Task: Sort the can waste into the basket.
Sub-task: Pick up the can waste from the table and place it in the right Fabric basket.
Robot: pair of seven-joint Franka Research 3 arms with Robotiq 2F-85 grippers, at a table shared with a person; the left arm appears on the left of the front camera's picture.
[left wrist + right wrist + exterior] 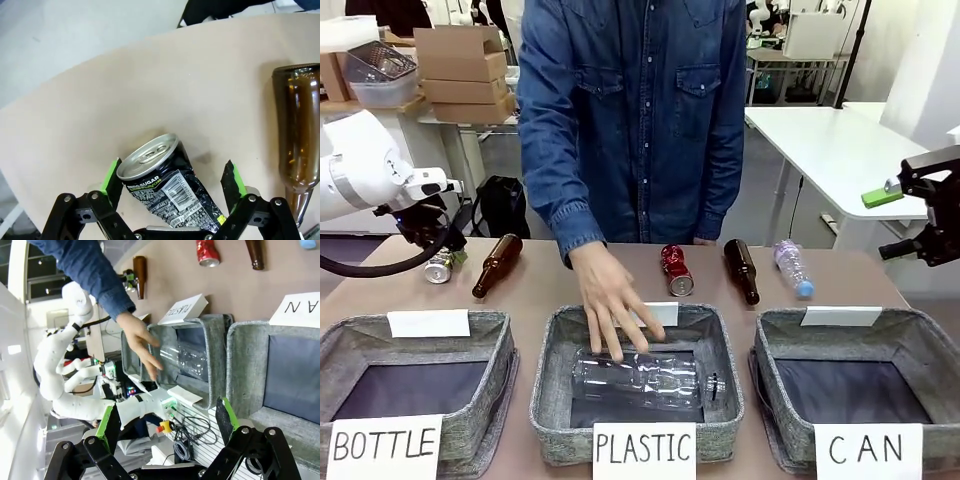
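Left wrist view: black can [165, 187] between spread jaws of left end effector [172, 170].

Bright, even overhead light casts a soft shadow at 3 o'clock of the black can [165, 185], whose lid glares. The person's hand [612, 305] blurs slightly; wrist-view edges bend.

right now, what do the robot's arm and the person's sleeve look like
The left arm is glossy white, with a black cable under it. Its jaws are black linkages tipped with green pads. The person's sleeve is dark blue denim.
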